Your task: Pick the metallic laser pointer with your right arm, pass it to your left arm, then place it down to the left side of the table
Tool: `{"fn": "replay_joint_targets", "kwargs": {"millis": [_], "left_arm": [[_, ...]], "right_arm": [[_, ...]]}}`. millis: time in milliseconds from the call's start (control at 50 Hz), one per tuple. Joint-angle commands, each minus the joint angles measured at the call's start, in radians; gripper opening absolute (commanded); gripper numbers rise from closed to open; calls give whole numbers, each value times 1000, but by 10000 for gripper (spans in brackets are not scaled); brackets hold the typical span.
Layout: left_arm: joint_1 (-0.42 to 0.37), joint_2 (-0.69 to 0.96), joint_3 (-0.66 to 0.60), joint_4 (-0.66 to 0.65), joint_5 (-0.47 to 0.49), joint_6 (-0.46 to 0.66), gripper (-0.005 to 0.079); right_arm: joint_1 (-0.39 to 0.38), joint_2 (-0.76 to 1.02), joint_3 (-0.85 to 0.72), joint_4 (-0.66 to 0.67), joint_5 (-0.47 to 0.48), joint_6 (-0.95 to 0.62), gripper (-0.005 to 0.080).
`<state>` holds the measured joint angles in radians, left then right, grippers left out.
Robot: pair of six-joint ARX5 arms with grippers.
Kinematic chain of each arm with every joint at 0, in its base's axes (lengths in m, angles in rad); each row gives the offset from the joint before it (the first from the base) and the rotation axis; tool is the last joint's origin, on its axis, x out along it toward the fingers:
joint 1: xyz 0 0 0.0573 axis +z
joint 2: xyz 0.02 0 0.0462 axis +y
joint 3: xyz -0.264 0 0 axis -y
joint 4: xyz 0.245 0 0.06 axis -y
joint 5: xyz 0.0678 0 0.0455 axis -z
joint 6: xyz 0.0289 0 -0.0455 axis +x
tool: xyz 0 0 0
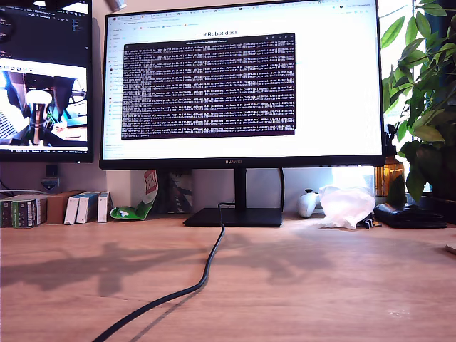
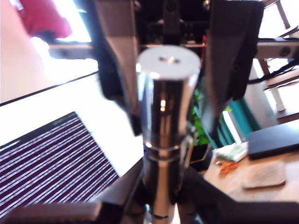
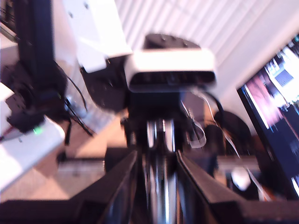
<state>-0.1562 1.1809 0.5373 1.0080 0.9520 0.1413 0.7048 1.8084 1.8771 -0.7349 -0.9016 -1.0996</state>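
Observation:
The metallic laser pointer (image 2: 166, 140) is a shiny silver cylinder with a flat round end cap, standing out from my first gripper (image 2: 161, 205), which is shut on its lower part. My second gripper (image 3: 159, 186) faces it head-on, and its black fingers (image 2: 114, 79) flank the cap end. In the second wrist view the laser pointer (image 3: 161, 186) runs between those fingers with a thin gap on each side, so this gripper looks open. The exterior view shows the wood-grain table (image 1: 299, 285) but only a bit of gripper and the pointer's end, at the top edge.
A large monitor (image 1: 239, 82) on a black stand fills the back of the table, with a black cable (image 1: 203, 274) running forward. A second screen (image 1: 43, 78) is at the exterior view's left, and a plant (image 1: 424, 100) and white plastic (image 1: 345, 205) at its right.

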Motion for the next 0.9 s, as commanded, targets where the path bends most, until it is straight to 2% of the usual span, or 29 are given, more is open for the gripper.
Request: {"fn": "replay_joint_targets", "kwargs": {"millis": [0, 240, 480, 540, 620, 740, 880], "left_arm": [[41, -5, 21, 13, 9, -3, -20], [100, -5, 45, 11, 62, -11, -20], [104, -5, 45, 10, 61, -11, -20], [104, -5, 46, 10, 61, -10, -20], [104, -5, 49, 10, 61, -10, -20], [104, -5, 52, 10, 61, -10, -20], [104, -5, 52, 9, 61, -11, -20]], "right_arm": [[-53, -14, -9, -25, 20, 12, 230], [-190, -14, -9, -40, 25, 138, 229], [-279, -14, -9, -71, 108, 353, 189], [-291, -14, -9, -74, 127, 415, 135], [-305, -14, -9, -78, 155, 480, -24], [-308, -15, -8, -96, 158, 562, -13], [-307, -19, -9, -75, 306, 615, -13]]}}
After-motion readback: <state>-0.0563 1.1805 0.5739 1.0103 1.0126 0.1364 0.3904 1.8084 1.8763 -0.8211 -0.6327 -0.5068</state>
